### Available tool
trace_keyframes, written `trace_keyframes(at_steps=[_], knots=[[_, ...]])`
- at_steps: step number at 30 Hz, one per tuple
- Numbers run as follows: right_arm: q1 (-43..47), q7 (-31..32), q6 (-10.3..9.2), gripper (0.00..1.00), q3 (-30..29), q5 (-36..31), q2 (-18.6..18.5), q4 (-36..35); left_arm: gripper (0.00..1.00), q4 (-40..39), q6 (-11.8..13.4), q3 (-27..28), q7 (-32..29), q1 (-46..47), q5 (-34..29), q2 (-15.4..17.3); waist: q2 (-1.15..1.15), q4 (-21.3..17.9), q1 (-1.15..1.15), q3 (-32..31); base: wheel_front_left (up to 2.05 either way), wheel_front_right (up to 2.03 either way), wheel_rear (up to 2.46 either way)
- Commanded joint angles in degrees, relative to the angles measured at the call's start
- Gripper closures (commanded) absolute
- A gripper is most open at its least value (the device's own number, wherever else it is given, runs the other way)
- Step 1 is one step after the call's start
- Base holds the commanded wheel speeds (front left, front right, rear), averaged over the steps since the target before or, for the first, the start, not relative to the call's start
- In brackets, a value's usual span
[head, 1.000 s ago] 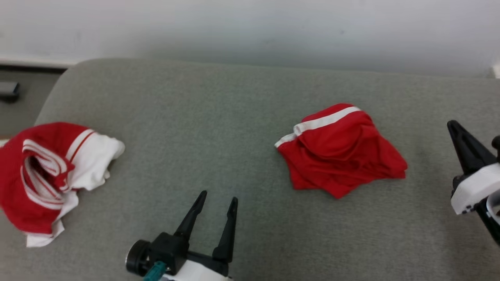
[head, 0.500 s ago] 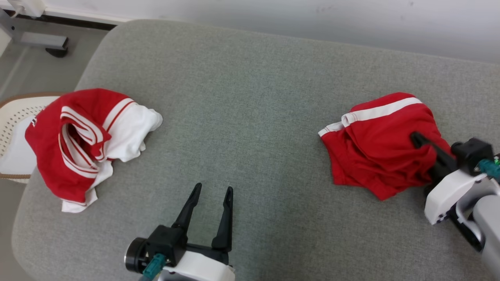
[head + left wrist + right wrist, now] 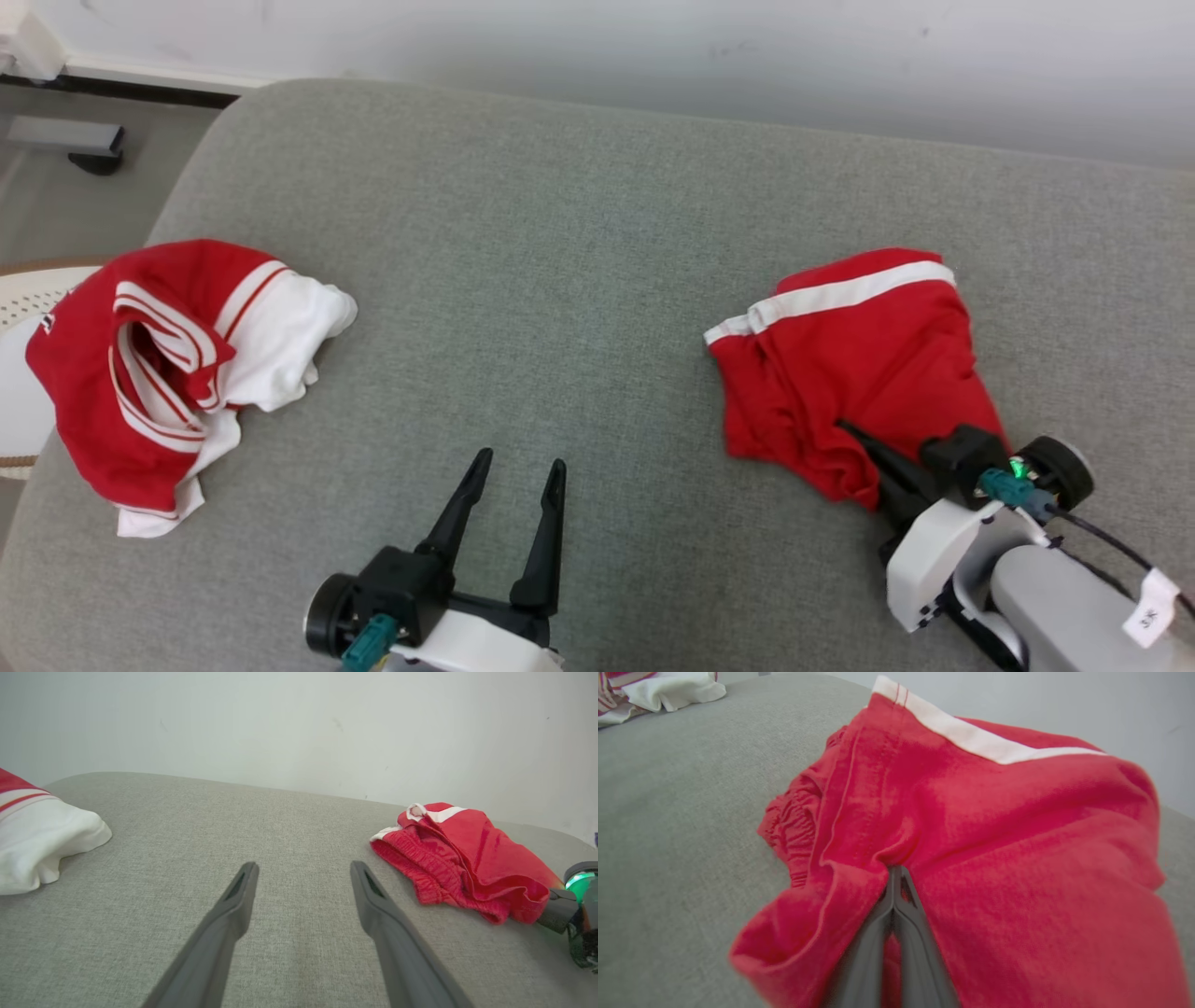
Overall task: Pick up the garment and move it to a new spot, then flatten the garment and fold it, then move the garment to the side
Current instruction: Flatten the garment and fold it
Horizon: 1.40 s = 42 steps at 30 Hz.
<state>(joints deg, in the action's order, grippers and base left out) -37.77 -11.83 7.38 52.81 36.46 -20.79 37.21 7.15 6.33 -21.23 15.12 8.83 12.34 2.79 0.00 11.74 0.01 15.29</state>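
Right wrist view shows the right claw (image 3: 895,871) pinching red shorts (image 3: 994,826).

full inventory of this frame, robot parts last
red shorts: 1, red with a white stripe, crumpled on the right of the cushion
red-and-white top: 1, red with white stripes and white parts, bunched at the cushion's left edge
cushion: 1, grey fabric, under both garments
perforated item: 1, white with a brown rim, cut off at the left edge beyond the cushion; cannot tell what it is
metal foot: 1, grey, on the floor at far left
wall: 1, white, behind the cushion
left tool: 1, dark fingers, open, over bare cushion near the front, holding nothing
right tool: 1, dark fingers, shut on the near edge of the red shorts
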Motion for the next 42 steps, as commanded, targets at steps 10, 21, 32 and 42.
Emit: trace_keyframes(at_steps=[10, 21, 32, 42], knots=[[5.1, -2.4, 0.15, 1.0, 0.9, 3.7, 4.8, 1.9, 0.0, 1.2, -0.8, 2.7, 0.0, -3.7, -1.4, 0.2, 0.0, -4.5, -0.01, -6.3, 0.0, 0.0, 0.0], [19.0, -3.4, 0.09, 0.22, -18.5, 2.1, -1.0, -8.1, 0.0, 1.7, -1.7, 6.8, 0.0, -9.4, -3.7, 0.2, 0.0, -11.6, -0.01, -14.4, 0.0, 0.0, 0.0], [38.0, -3.4, 0.09, 0.0, -47.5, -11.5, 3.5, -18.4, 0.0, 0.7, -2.6, 9.1, 0.0, -13.3, -4.9, 0.2, 0.0, -14.3, -0.01, -16.8, 0.0, 0.0, 0.0], [44.2, -3.4, 0.09, 0.0, -50.5, -13.9, 7.3, -17.9, 0.0, 0.1, -1.9, 9.4, 0.0, -15.8, -4.2, 0.2, 0.0, -13.0, -0.01, -17.9, 0.0, 0.0, 0.0]])
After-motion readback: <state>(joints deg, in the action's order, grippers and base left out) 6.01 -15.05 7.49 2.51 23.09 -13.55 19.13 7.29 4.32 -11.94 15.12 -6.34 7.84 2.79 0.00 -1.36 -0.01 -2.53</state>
